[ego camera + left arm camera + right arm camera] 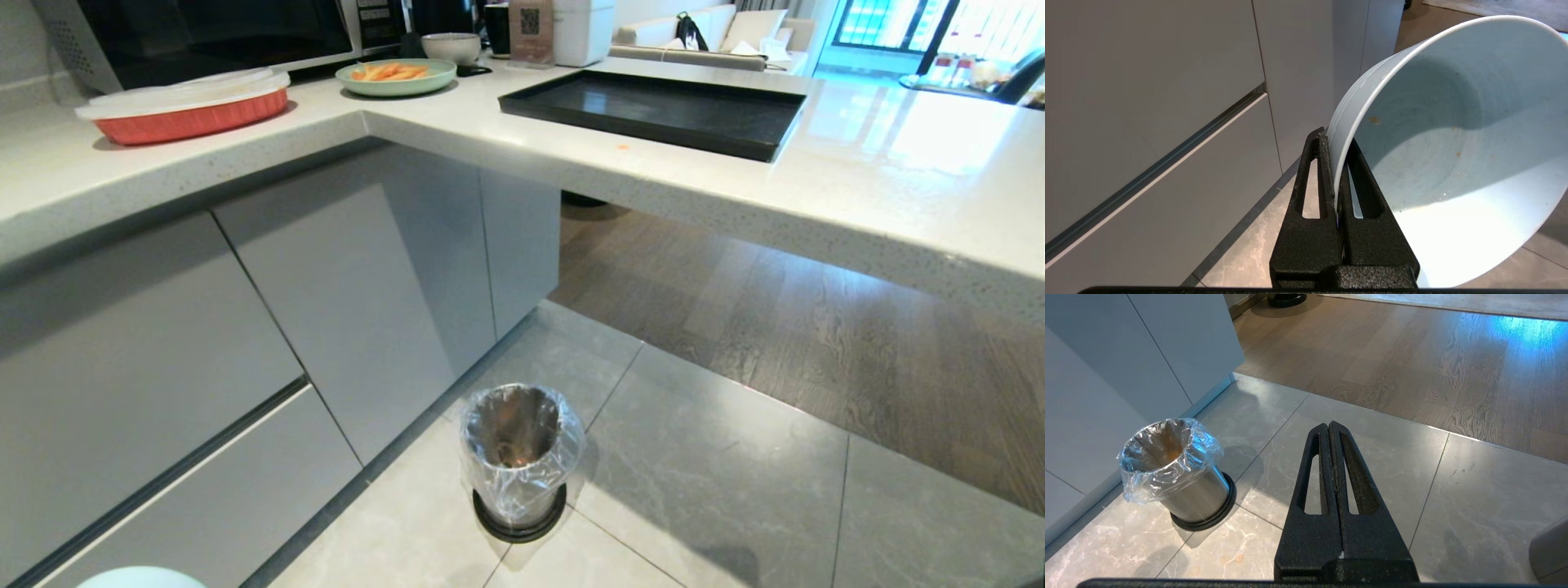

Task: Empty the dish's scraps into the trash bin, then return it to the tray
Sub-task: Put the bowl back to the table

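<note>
Between the left tool's [1337, 179] closed jaws, the emptied dish [1453, 143]; right tool [1333, 473] shut, idle. Scraps apparently binned; return to tray [653, 106] remains.

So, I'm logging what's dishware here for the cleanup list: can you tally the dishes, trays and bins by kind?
Bowls: 2, the pale blue dish and a greyish bowl
Plates: 1, green plate
Baking dishes: 1, red baking dish
Trays: 1, black tray
Bins: 1, metal trash bin
Total: 6

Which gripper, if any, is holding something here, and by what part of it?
The left gripper holds the dish by its rim, one finger inside the wall and one outside. The right gripper is shut on nothing.
</note>
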Tool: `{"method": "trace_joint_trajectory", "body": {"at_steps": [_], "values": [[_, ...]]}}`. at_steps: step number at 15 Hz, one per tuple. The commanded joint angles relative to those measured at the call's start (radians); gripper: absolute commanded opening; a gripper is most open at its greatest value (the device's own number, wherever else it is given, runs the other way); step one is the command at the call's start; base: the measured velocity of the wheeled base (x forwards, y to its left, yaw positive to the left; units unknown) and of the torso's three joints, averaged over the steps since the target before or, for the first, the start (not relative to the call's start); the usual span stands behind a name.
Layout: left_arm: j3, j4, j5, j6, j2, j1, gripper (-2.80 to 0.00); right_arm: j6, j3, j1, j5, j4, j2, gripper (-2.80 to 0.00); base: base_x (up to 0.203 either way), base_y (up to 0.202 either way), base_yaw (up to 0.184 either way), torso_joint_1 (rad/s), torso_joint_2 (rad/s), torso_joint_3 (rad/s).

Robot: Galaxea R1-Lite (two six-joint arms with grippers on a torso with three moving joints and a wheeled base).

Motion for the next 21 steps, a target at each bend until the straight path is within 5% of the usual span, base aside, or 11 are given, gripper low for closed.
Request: {"method": "trace_joint_trajectory", "body": {"at_steps": [1,21], "values": [[0.0,-0.001,0.0,0.0,-0.001,-0.001,-2.8,0.001,0.0,0.0,0.0,0.0,0.0,-2.8,0.0,0.0,0.0,0.0,0.0,0.0],[0.0,-0.001,0.0,0.0,-0.001,0.001,-2.8,0.001,0.0,0.0,0.0,0.0,0.0,-2.8,0.0,0.0,0.0,0.0,0.0,0.0]]}}
